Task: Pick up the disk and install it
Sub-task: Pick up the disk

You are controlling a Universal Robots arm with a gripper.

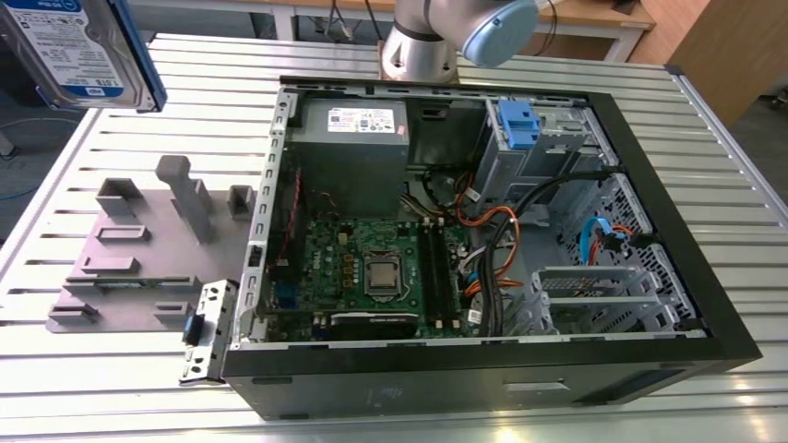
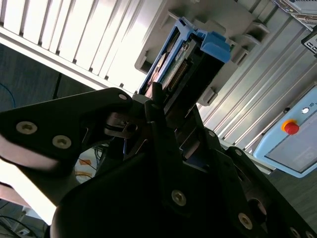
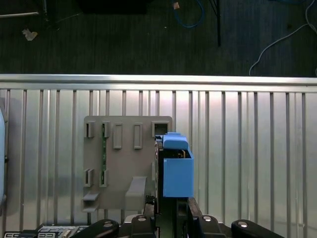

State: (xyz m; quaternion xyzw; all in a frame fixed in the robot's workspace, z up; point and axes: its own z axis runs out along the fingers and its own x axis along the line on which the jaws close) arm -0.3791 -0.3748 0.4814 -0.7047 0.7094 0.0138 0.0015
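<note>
The disk (image 1: 77, 48) hangs high over the table at the exterior view's far left, its blue-and-white label facing the camera and blue rails along its edges. In both wrist views my gripper (image 3: 171, 210) is shut on the disk (image 3: 176, 168), whose blue handle end points away from the fingers (image 2: 157, 106). The disk (image 2: 190, 62) is in the air above the grey fixture plate (image 3: 124, 163), apart from it. The open computer case (image 1: 689, 277) lies on the exterior view's right, well away from the disk.
Inside the case are a grey power-supply box (image 1: 351, 138), a motherboard (image 1: 369, 268), loose cables and a metal drive cage with a blue latch (image 1: 518, 125). A silver bracket (image 1: 203, 328) leans at the case's near-left corner. The arm's base (image 1: 419, 46) stands behind the case.
</note>
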